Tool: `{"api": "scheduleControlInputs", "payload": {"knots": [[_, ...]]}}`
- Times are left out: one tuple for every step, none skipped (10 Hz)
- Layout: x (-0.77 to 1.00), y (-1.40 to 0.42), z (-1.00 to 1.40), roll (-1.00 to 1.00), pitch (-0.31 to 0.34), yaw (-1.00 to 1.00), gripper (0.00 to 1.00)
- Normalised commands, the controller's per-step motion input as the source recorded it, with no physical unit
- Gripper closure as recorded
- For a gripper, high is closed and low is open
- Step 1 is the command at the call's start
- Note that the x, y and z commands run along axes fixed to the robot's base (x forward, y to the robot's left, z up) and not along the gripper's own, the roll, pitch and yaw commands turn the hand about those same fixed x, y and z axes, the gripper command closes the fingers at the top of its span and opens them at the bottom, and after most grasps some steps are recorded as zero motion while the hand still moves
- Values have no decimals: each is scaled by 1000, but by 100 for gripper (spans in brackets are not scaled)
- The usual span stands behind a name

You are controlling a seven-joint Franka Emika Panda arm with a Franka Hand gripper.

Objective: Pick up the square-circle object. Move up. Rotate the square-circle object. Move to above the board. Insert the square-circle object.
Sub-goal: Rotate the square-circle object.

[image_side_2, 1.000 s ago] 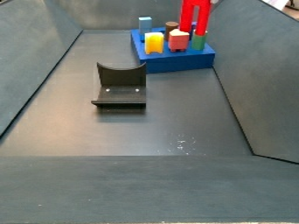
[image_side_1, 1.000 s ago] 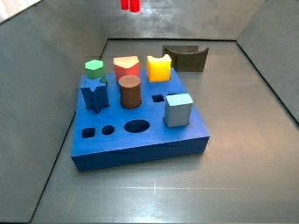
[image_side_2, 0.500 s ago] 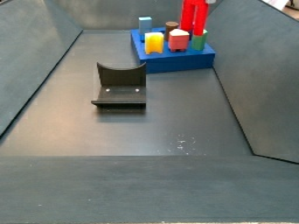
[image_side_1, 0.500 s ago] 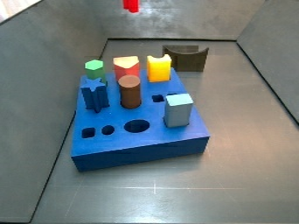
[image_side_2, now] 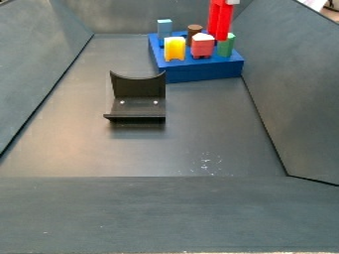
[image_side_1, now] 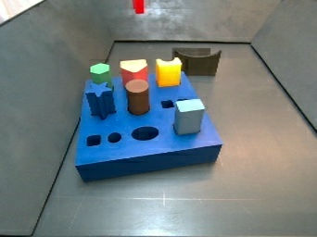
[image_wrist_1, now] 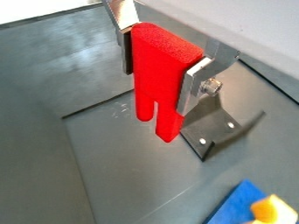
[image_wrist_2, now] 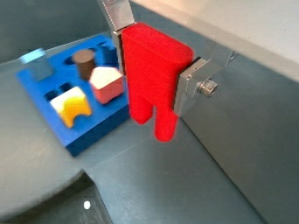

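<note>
The square-circle object (image_wrist_1: 158, 74) is a bright red tall block with a split lower end. My gripper (image_wrist_1: 162, 70) is shut on it, a silver finger (image_wrist_1: 197, 80) pressed on each side, and both wrist views show this grip (image_wrist_2: 155, 66). The object hangs high in the air: only its lower tip (image_side_1: 139, 6) shows at the upper edge of a side view. In a side view the red block (image_side_2: 220, 18) stands over the far end of the blue board (image_side_2: 212, 69). The board (image_side_1: 148, 153) lies on the floor with several pegs standing in it.
The dark fixture (image_side_2: 137, 96) (image_side_1: 196, 60) stands on the floor apart from the board, also seen behind the board. On the board stand a brown cylinder (image_side_1: 136, 95), a yellow-orange block (image_side_1: 169, 70), a green peg (image_side_1: 99, 69) and a pale blue block (image_side_1: 188, 116). Grey walls enclose the floor.
The red block is still at the same height. It has turned and looks narrower from the side. Nothing on the board moved.
</note>
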Motion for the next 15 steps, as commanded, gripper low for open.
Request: {"api": "scheduleControlInputs", "payload": {"knots": [[43, 11, -15, -15, 24, -1000, 100], [43, 11, -15, -16, 26, -1000, 100], [43, 11, -15, -18, 28, -1000, 100], [43, 11, -15, -19, 30, -1000, 100], [43, 11, -15, -21, 33, -1000, 100], [42, 11, -15, -23, 37, -1000, 100], [42, 12, -15, -26, 41, -1000, 100], [43, 11, -15, -28, 43, -1000, 100], [42, 12, -15, -32, 51, -1000, 100], [0, 0, 0, -14, 22, -1000, 100], [0, 0, 0, -15, 23, -1000, 100], [1, 1, 1, -16, 25, -1000, 100], [1, 3, 2, -17, 26, -1000, 100], [2, 6, 3, -18, 28, -1000, 100], [3, 7, 3, -20, 30, -1000, 100]]}}
